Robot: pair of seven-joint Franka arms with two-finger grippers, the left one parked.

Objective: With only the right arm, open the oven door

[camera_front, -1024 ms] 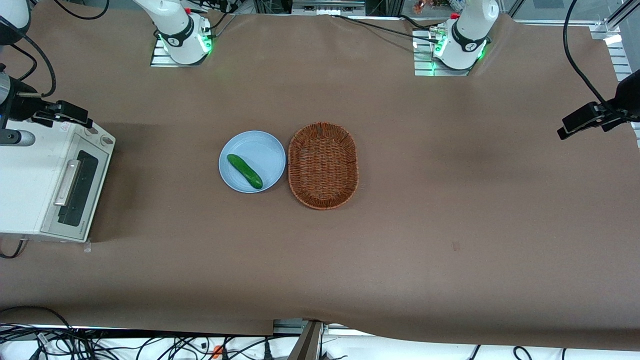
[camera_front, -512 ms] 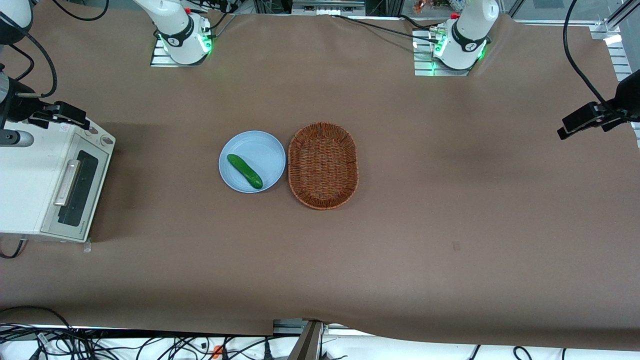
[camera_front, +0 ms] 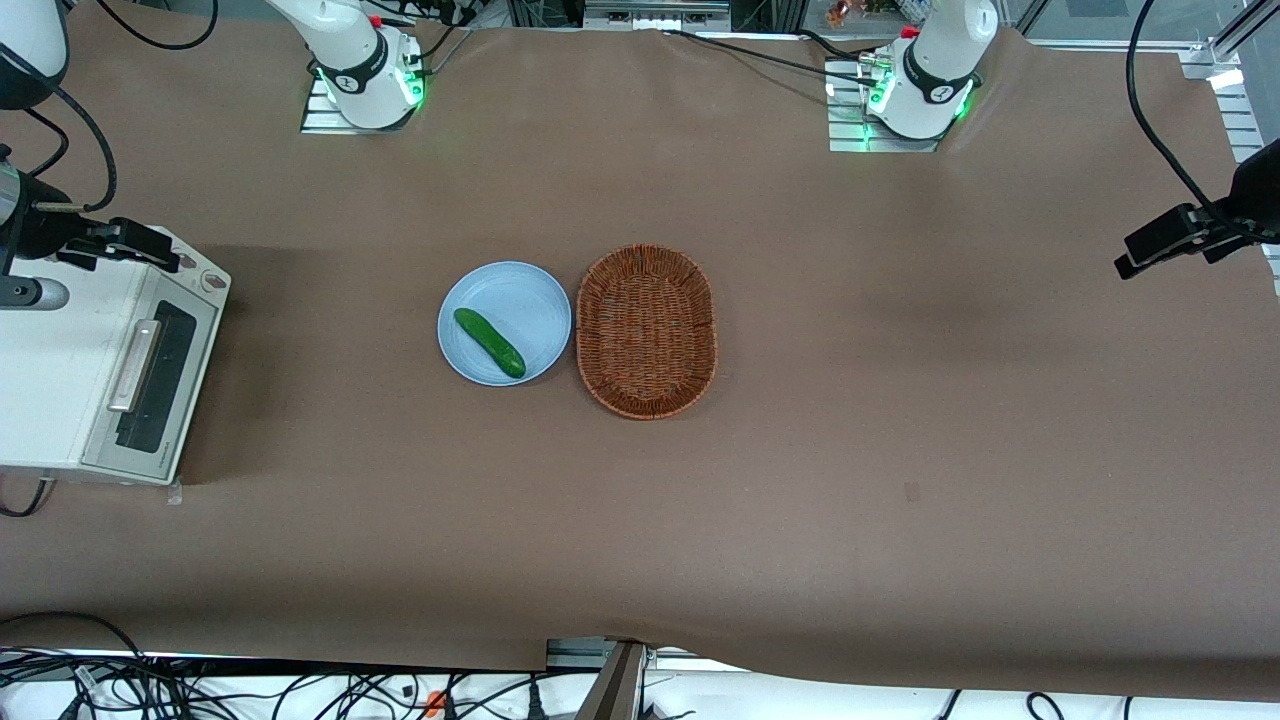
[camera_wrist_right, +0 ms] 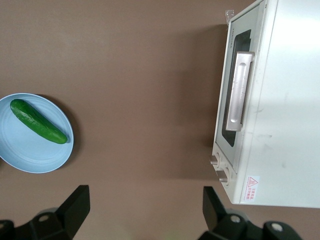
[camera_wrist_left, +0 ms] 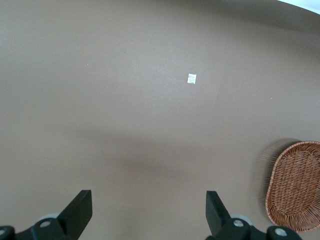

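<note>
**Oven door shut; approach stage only**

Front view: I read the right arm (camera_front: 25, 215) as hanging above the upper corner of the toaster oven (camera_front: 60, 370) at the working arm's end of the table. Its gripper (camera_front: 125, 243) sits over the knob end of the front face, above the oven door (camera_front: 150, 372) and not touching it. The door is closed flat against the oven body, with its bar handle (camera_front: 135, 365) untouched. I judge the task not yet begun in effect: reaching the handle, engaging it and swinging the door down all remain. Well away from the gripper, toward the table's middle, a blue plate (camera_front: 530, 300) carries one cucumber (camera_front: 489, 342); the wicker basket (camera_front: 647, 330) just beside the plate holds nothing.

Right wrist view: both fingers (camera_wrist_right: 75, 205) stand wide apart with nothing between them. The door (camera_wrist_right: 235, 95) and its handle (camera_wrist_right: 239, 90) lie below and ahead of the gripper (camera_wrist_right: 145, 207), clear of the fingers. The plate (camera_wrist_right: 30, 152) with the cucumber (camera_wrist_right: 38, 128) lies well apart from the oven.

Left wrist view: only bare tablecloth and part of the empty basket (camera_wrist_left: 295, 185) appear; nothing of the door.
</note>
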